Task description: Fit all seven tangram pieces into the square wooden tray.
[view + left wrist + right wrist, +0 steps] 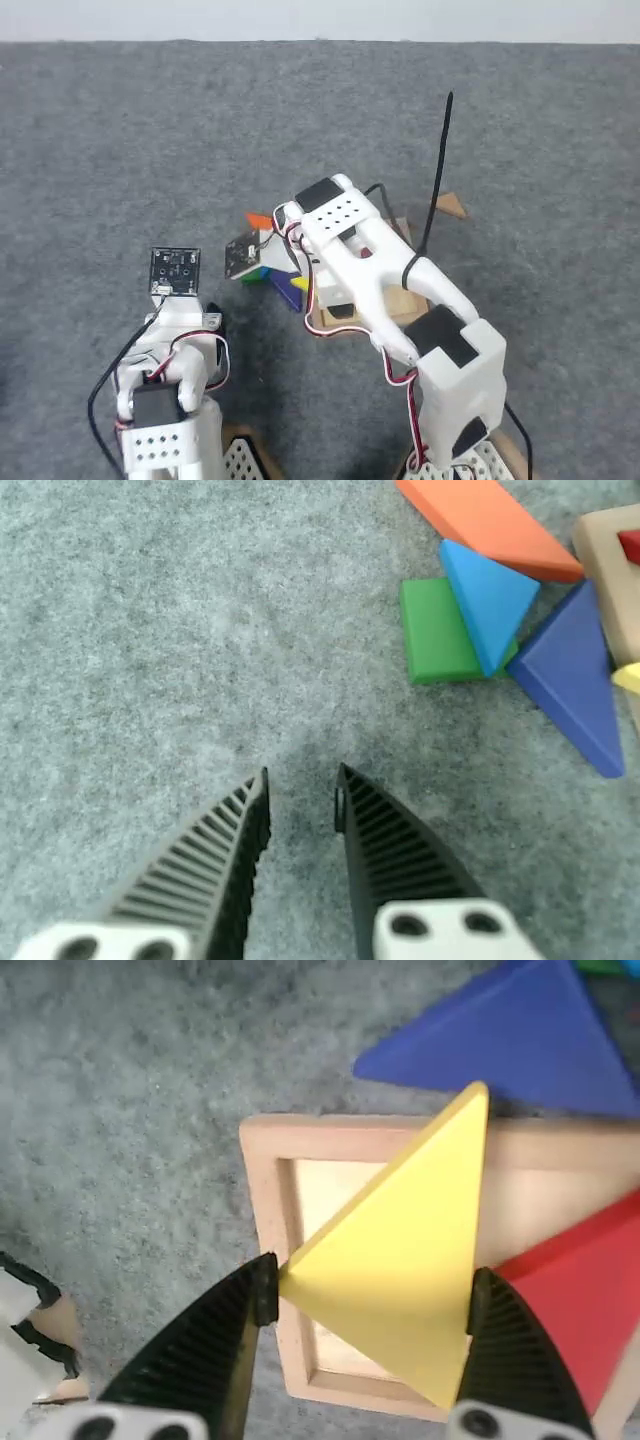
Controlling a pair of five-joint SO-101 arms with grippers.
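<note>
Your right gripper [372, 1295] pinches the yellow triangle [400, 1270] over the tray [262, 1190] corner, apparently to seat it beside the red piece [580, 1280], while your left gripper [300, 790] hangs spread, empty.

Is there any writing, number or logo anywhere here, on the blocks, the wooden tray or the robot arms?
None can be read.
The yellow triangle and the wooden tray are blank.
The small black circuit board may carry tiny marks, but they are too small to read.
</note>
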